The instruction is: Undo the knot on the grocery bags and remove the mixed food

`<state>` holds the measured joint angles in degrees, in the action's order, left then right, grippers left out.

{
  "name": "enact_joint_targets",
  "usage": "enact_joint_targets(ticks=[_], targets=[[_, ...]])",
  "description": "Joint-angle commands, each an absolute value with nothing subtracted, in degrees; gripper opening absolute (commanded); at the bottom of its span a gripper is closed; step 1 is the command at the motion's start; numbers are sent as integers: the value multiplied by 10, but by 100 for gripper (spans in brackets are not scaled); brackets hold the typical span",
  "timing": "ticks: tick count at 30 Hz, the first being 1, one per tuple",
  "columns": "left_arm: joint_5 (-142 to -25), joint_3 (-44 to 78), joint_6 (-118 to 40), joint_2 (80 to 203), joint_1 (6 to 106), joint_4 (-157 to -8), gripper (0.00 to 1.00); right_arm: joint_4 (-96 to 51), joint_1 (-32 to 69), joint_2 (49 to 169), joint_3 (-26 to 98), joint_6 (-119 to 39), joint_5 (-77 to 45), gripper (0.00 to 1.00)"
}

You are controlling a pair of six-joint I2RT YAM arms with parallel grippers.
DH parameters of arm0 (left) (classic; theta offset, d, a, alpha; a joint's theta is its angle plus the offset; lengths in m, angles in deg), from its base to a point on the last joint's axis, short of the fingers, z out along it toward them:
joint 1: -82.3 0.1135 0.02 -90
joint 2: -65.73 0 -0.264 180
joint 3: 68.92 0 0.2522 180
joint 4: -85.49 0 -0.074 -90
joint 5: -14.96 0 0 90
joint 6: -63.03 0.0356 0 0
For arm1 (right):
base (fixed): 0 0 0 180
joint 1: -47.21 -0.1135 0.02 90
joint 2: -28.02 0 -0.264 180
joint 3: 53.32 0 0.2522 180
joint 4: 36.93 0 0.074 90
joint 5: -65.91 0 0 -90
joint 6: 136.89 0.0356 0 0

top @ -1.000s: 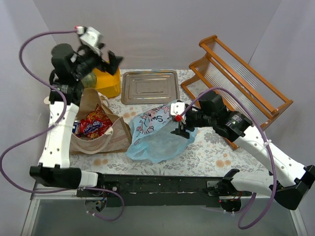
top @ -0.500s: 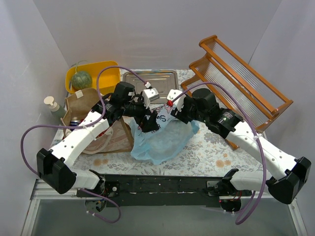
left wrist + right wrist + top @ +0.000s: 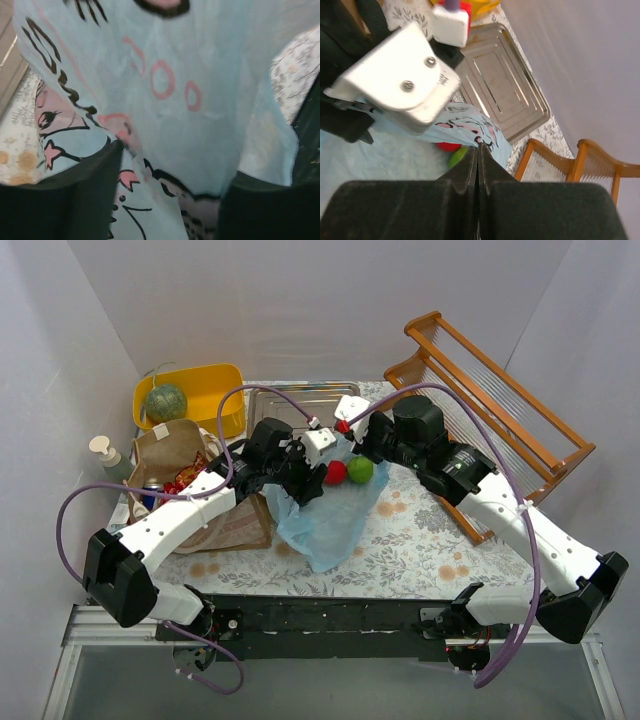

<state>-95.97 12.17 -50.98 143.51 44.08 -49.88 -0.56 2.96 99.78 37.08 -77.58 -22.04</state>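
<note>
The light blue plastic bag (image 3: 330, 515) with cartoon print is pulled up at mid-table. My right gripper (image 3: 479, 146) is shut on its upper edge. A red round item (image 3: 337, 473) and a green one (image 3: 361, 469) show in its mouth, also seen as the red item (image 3: 447, 146) in the right wrist view. My left gripper (image 3: 175, 165) stands partly open at the bag's left side, with bag film (image 3: 200, 100) hanging between its fingers (image 3: 95, 195). The brown paper bag (image 3: 215, 525) lies at the left and holds a red snack packet (image 3: 188, 472) and a can (image 3: 150, 490).
A yellow tub (image 3: 215, 390) at the back left holds the green melon (image 3: 165, 402). A pump soap bottle (image 3: 108, 456) stands by the left wall. A metal tray (image 3: 300, 398) lies behind the grippers. A wooden rack (image 3: 490, 390) fills the right back.
The left arm swung from the yellow tub to the blue bag and its jaws narrowed. The right gripper shut on the bag's edge and lifted it, and the red and green items came into view.
</note>
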Motion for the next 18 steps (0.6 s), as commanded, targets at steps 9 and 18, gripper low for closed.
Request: enact_joint_targets(ticks=[9,18], targets=[[-936,146,-554,1448,444,-517,0,72,13,982,505,-868,0,51],[-962,176,-610,1476,456,-504,0,44,-29,938,284,-835,62,25]])
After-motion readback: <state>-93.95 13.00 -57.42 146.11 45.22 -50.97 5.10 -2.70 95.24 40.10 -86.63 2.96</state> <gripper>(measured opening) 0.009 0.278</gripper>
